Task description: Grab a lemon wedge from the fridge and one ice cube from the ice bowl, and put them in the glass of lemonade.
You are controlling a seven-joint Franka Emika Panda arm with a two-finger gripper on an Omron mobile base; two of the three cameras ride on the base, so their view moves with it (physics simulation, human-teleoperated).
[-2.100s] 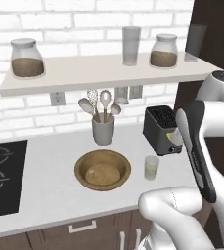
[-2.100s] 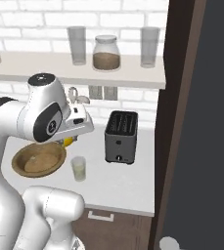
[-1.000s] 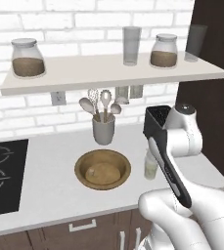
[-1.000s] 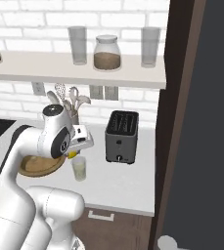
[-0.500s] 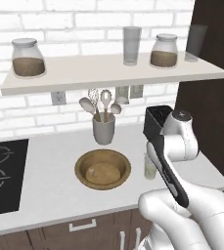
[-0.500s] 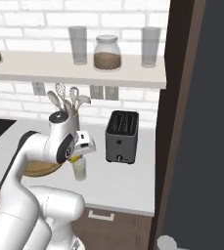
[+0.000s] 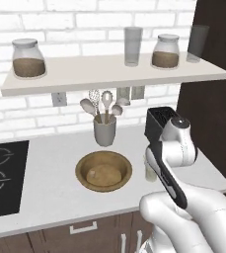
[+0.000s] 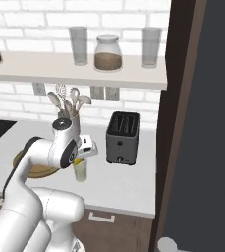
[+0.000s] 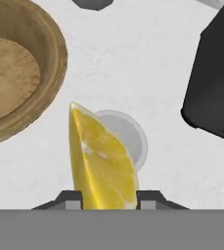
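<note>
One wedge point(image 9: 102, 161): clamped in hand point(image 9: 106, 197)
Position: directly over glass point(image 9: 128, 137)
Bowl point(image 9: 20, 68): beside glass on surface point(image 9: 147, 63)

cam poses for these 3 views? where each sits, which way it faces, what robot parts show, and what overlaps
Left base view: behind the arm to its left, facing forward and down at the counter; the arm rises at lower right.
Right base view: behind-right, same counter; the arm rises at lower left, over the glass of lemonade.
Hand view: on the hand, looking down; the gripper holds the lemon wedge over the glass.
Shared: ice bowl, toaster, glass.
</note>
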